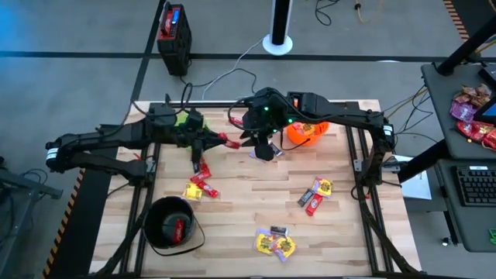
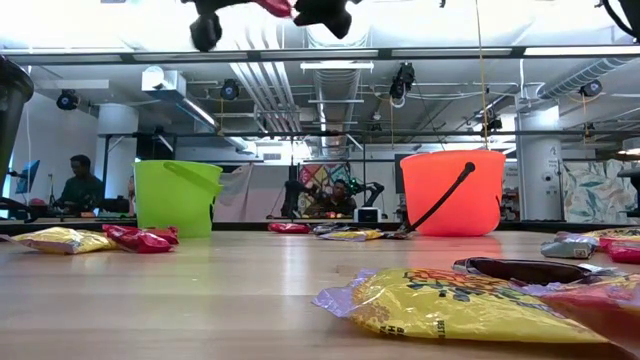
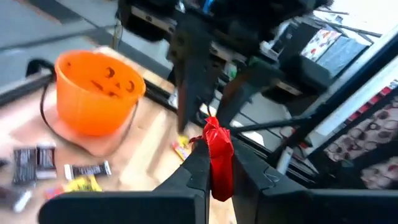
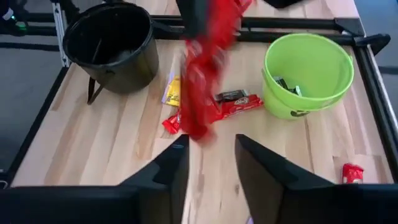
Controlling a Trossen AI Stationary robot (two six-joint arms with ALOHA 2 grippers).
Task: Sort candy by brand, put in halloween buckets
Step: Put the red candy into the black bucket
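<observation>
My left gripper (image 3: 219, 163) is above the table's middle and is shut on a red wrapped candy (image 1: 228, 142). My right gripper (image 4: 210, 163) (image 1: 263, 149) faces it from the table's right, open. Its fingers stand on either side of the candy's free end (image 4: 202, 93) without touching it. The orange bucket (image 1: 307, 132) stands at the far edge behind the right gripper. The lime green bucket (image 4: 308, 73) sits under the left arm. The black bucket (image 1: 169, 223) stands near the front left with a red candy (image 1: 180, 228) inside. Loose candies (image 1: 200, 184) lie on the wood. My left gripper pinches the red candy (image 3: 219, 168) between its two fingers, reaching level from the table's left. The candy's crumpled end (image 3: 214, 132) sticks out past the fingertips. It is lifted clear, high above the table.
Candy groups lie at the table's left middle (image 1: 194, 190), right middle (image 1: 315, 194) and near edge (image 1: 276, 243). A few dark candies (image 3: 36, 163) lie by the orange bucket. A pile of pink-red packets (image 1: 474, 116) sits on a side desk off the table.
</observation>
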